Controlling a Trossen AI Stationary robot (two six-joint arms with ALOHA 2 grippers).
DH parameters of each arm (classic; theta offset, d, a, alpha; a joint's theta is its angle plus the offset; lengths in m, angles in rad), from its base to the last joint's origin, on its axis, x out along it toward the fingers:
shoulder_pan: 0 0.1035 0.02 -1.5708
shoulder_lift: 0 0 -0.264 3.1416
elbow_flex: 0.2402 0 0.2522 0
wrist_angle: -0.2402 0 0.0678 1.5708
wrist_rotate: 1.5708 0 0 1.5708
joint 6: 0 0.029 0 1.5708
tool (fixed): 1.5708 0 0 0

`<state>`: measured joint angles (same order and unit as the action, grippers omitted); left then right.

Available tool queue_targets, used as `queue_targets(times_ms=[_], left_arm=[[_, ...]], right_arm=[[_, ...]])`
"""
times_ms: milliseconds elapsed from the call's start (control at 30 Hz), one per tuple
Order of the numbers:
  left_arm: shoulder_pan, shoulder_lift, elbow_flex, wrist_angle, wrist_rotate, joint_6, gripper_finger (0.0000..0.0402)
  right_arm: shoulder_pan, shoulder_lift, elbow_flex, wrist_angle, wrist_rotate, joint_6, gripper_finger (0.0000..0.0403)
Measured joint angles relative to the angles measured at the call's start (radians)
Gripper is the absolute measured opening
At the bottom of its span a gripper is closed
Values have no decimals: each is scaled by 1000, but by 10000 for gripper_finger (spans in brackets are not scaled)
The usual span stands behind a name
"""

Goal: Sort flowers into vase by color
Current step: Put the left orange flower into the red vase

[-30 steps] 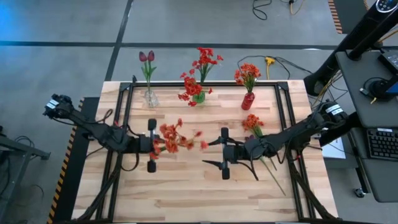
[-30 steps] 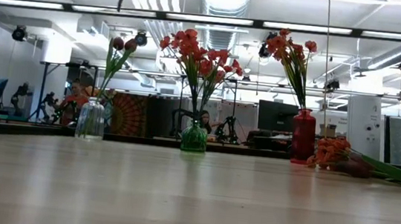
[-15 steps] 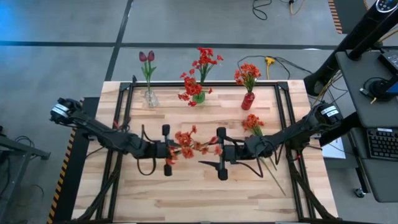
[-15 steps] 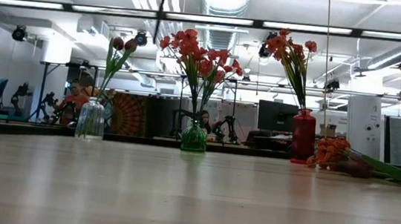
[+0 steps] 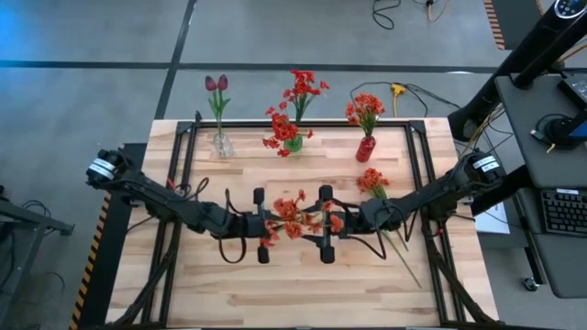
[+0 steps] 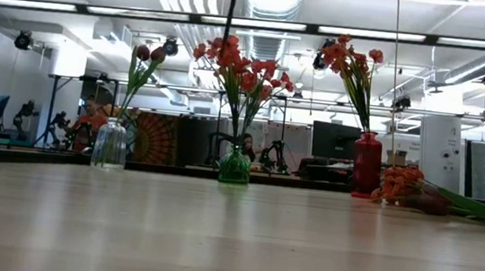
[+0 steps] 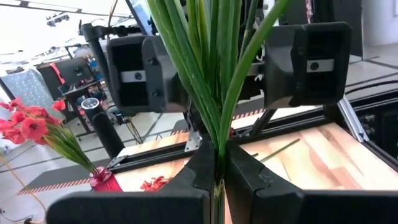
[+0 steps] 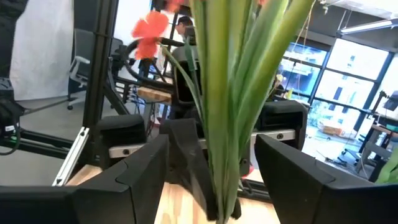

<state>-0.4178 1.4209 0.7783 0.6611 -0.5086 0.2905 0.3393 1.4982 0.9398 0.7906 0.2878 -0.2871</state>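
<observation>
High view shows the two dark grippers meeting nose to nose over the middle of the light wooden slatted table (image 5: 275,293). The left gripper (image 5: 263,227) is clenched on the thin green stem of an orange clustered-bloom flower sprig (image 5: 295,216); the left wrist view shows its two dark fingers (image 7: 202,168) pinched tight on the stem where the long leaves fan out. The right gripper (image 5: 325,226) faces it with its jaws spread apart, one finger on each side of the same sprig's leaves; the right wrist view has the green leaves (image 8: 239,93) standing between its two dark fingers (image 8: 134,180) with gaps on both sides, so it is not clamped on anything. The blooms lie between the two grippers, held above the table.

Three vases stand in a row along the far edge: a clear glass vase (image 5: 222,144) with two dark maroon tulips (image 5: 216,84), a green glass vase (image 5: 293,143) with bright red clustered blooms (image 5: 295,103), and a red vase (image 5: 367,148) with orange blooms (image 5: 366,107). One loose bunch of orange flowers (image 5: 372,183) lies flat on the table near the right arm, just in front of the red vase.
</observation>
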Motion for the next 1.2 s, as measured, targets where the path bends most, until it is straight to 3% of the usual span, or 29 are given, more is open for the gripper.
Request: queue_targets(times_ms=[367,900,1067,1200], left_arm=[[10,64,60,-7,-5,0,8],[12,58,60,-8,-62,-38,95],[11,34,60,-93,-85,-80,127],[11,-24,60,-224,-94,-159,147]], right_arm=[[0,0,0,-6,-8,0,187],[0,0,0,-4,-6,-1,31],[0,-24,0,-44,14,11,15],[0,-101,0,-155,106,66,17]])
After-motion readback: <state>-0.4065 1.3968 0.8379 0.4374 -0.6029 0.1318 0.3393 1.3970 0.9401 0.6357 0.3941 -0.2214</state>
